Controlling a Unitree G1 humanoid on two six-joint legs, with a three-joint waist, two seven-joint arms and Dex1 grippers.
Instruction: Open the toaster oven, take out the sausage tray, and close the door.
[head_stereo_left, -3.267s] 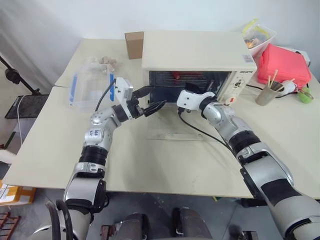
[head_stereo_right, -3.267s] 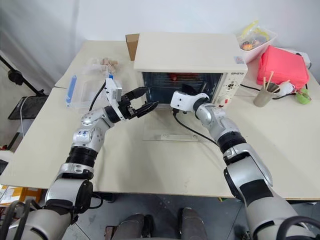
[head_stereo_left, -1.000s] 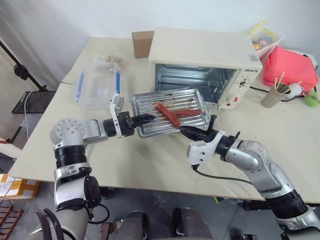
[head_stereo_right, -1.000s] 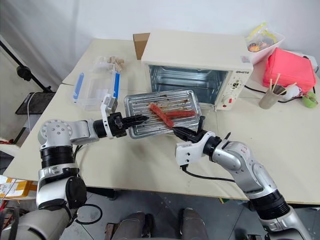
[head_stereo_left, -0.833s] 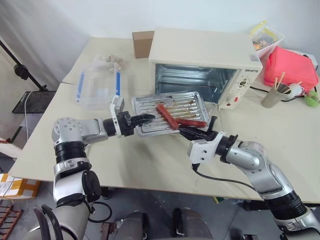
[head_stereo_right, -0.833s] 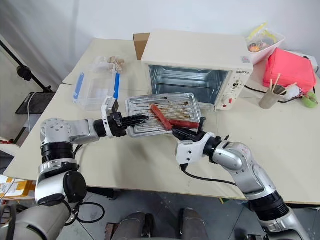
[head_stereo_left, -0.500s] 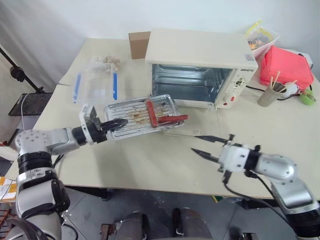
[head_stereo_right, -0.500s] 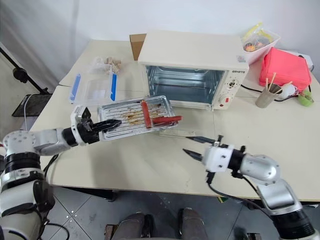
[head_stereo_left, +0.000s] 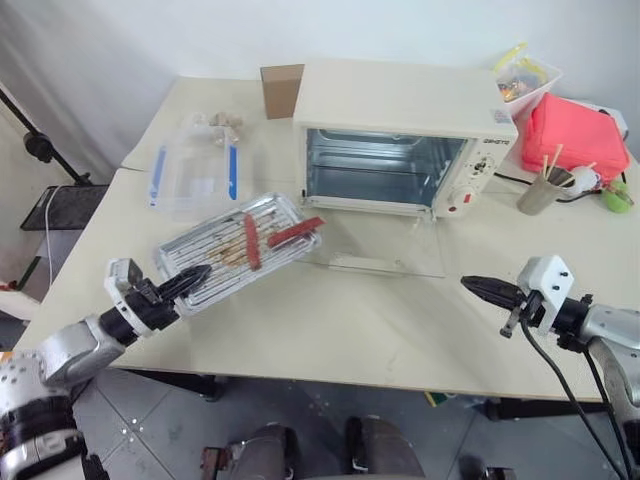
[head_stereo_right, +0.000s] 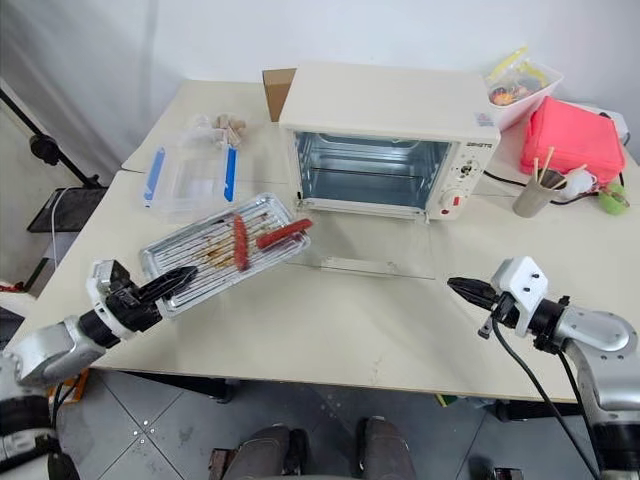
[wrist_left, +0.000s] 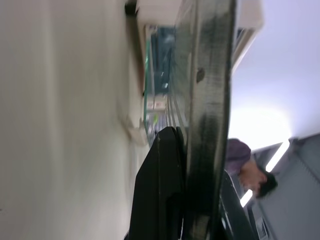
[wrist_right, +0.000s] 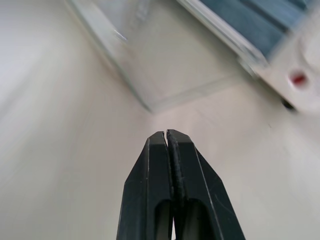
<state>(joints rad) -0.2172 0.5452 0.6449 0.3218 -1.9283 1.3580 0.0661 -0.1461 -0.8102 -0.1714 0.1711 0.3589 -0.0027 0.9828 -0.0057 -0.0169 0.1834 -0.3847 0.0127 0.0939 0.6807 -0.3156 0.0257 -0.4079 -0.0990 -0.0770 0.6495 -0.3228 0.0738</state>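
The cream toaster oven (head_stereo_left: 405, 100) stands at the back of the table (head_stereo_left: 360, 330), its shiny inside bare. Its glass door (head_stereo_left: 385, 243) lies folded down flat in front of it. My left gripper (head_stereo_left: 197, 276) is shut on the near corner of the sausage tray (head_stereo_left: 215, 262), holding it tilted above the table's front left. Two red sausages (head_stereo_left: 252, 241) lie on its ribbed base, one of them at the tray's far edge. The left wrist view shows the tray edge-on (wrist_left: 207, 100). My right gripper (head_stereo_left: 476, 287) hangs shut and empty over the table's front right, pointing toward the door (wrist_right: 165, 65).
A clear plastic box with blue clips (head_stereo_left: 193, 172) sits left of the oven, a cardboard box (head_stereo_left: 281, 90) behind it. A red container (head_stereo_left: 578, 135), a cup of sticks (head_stereo_left: 543, 192) and a white bin (head_stereo_left: 527, 72) crowd the back right. A person (wrist_left: 250, 167) shows in the left wrist view.
The left arm has carried the tray away from the oven, to the left and toward the table's front edge. My right gripper let go of the tray, swung right and shut.
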